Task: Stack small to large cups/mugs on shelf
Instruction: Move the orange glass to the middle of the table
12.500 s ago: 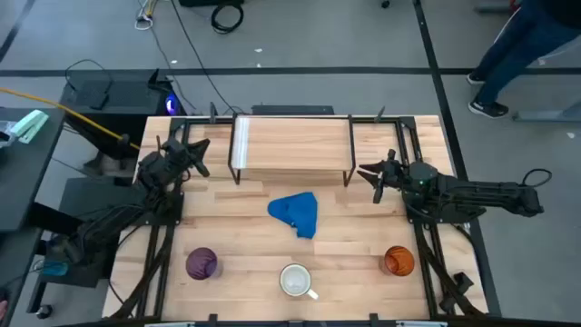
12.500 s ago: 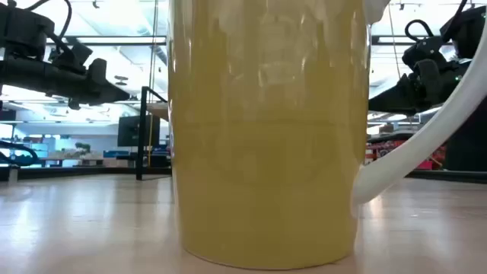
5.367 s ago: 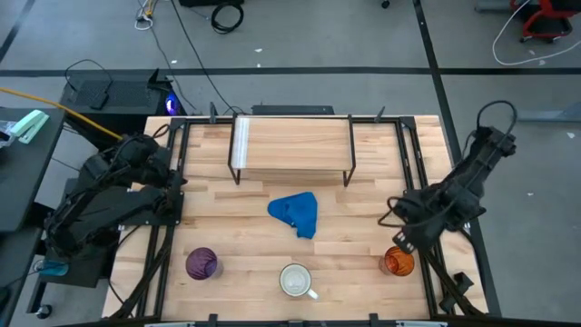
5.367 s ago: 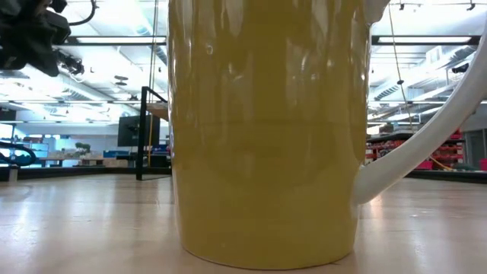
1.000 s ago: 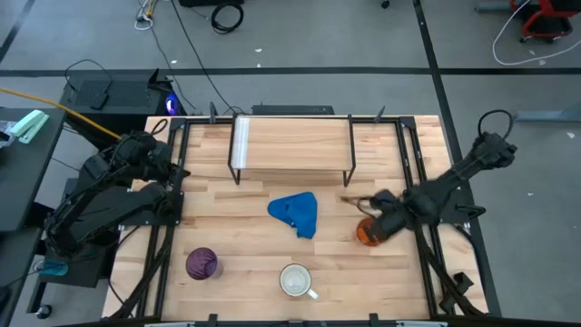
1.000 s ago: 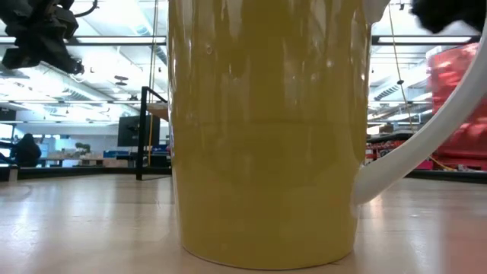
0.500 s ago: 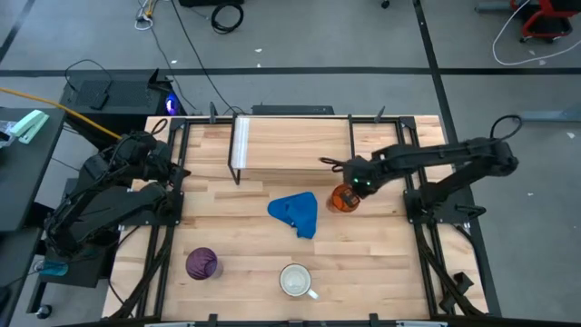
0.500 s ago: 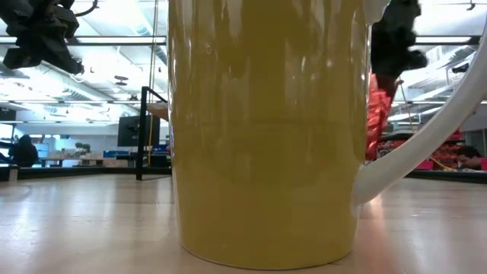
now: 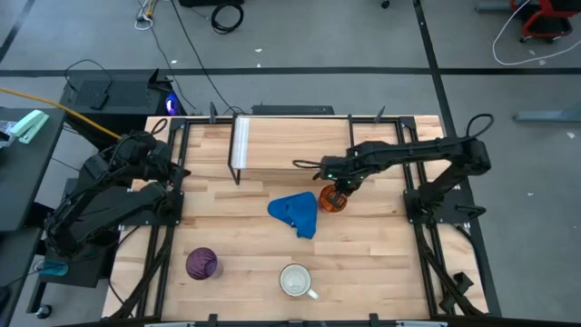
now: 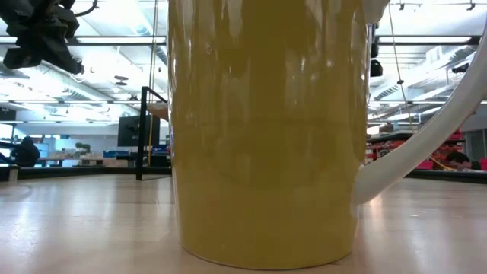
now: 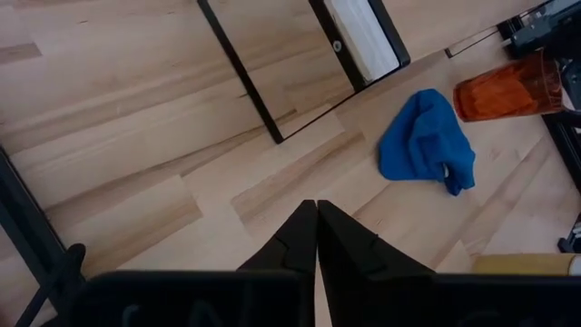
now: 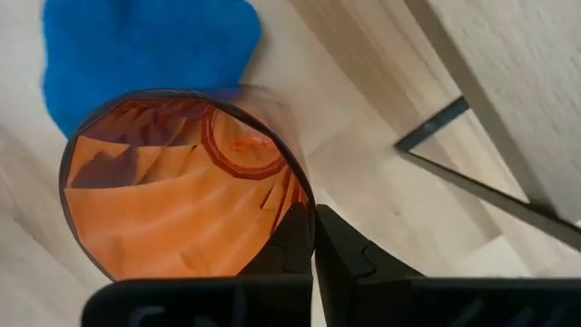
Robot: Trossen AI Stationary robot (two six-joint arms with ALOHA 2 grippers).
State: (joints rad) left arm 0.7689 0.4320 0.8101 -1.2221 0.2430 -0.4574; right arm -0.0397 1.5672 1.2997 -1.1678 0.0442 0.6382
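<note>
My right gripper (image 9: pixel 332 184) pinches the rim of the see-through orange cup (image 9: pixel 333 199), just in front of the low light-wood shelf with thin black wire legs (image 9: pixel 292 143). A crumpled blue cloth (image 9: pixel 297 214) lies right beside the cup, near the middle of the wooden tabletop (image 9: pixel 245 241). The cup's open mouth faces my wrist camera. The purple tumbler (image 9: pixel 201 264) and white handled mug (image 9: pixel 296 281) stand upright by the front edge. The mug fills the low view. My left gripper (image 11: pixel 316 238) is closed and empty at the left edge.
</note>
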